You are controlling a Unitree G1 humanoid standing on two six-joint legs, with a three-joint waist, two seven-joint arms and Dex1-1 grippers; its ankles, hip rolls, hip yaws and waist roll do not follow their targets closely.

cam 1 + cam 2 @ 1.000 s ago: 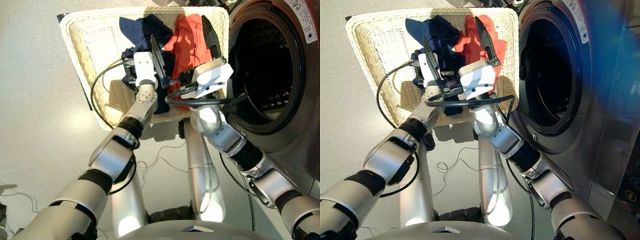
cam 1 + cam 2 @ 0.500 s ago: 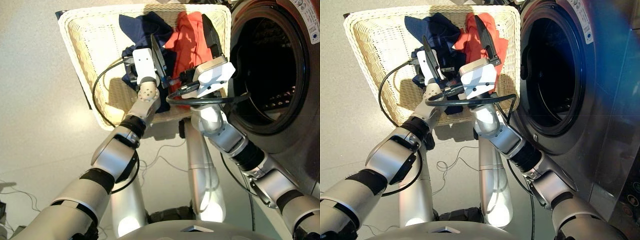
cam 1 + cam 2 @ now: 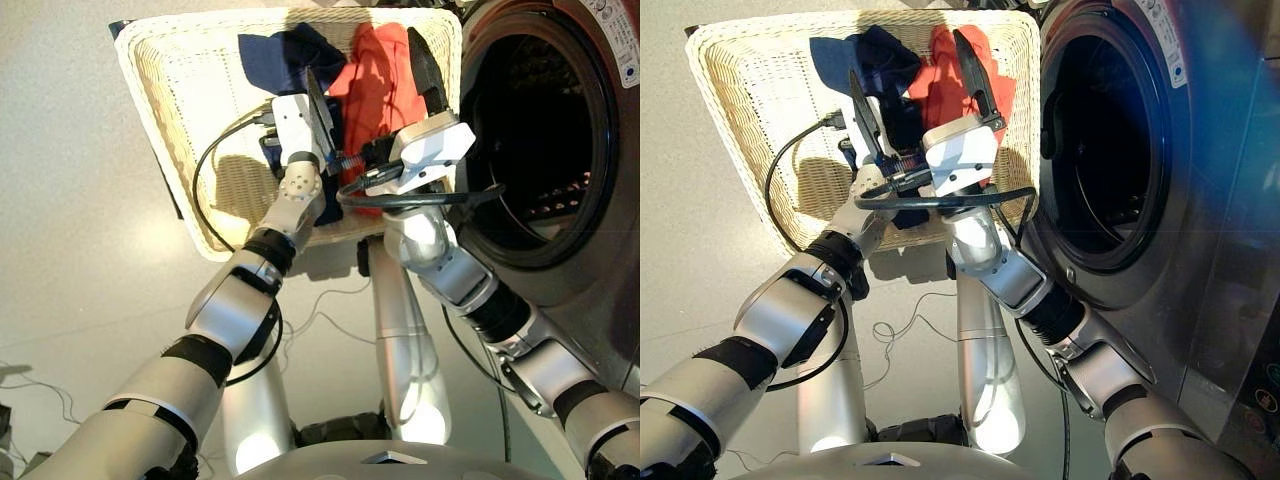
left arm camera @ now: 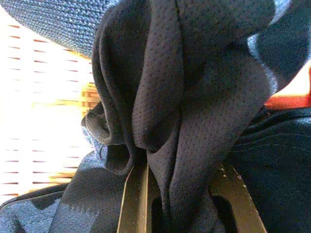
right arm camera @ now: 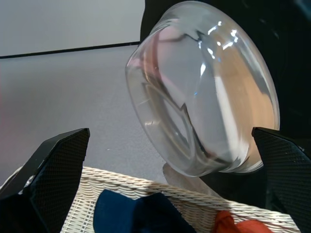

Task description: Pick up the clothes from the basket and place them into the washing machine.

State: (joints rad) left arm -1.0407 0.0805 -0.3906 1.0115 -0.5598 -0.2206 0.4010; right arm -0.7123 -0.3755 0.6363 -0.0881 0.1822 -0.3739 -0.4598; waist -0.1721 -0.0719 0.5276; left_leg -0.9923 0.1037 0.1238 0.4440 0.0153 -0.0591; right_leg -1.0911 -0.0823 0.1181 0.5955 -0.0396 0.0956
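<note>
Over the pale woven wicker basket [image 3: 170, 120], the left gripper [image 4: 182, 194], clamped on the black mesh of the navy garment [image 4: 194, 97], should lift straight up, bringing the garment up with it, while the right gripper [image 5: 170, 160] waits, spread wide.

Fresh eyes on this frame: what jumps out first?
The pale wicker basket on the floor, with the red-orange garment bright at its end nearest the washing machine, whose dark drum mouth gapes open on the right. Both arms reach over the basket: the left gripper is clamped on a fold of the navy garment's black mesh, while the right gripper hangs open above the red-orange one, facing the glass porthole door.
</note>
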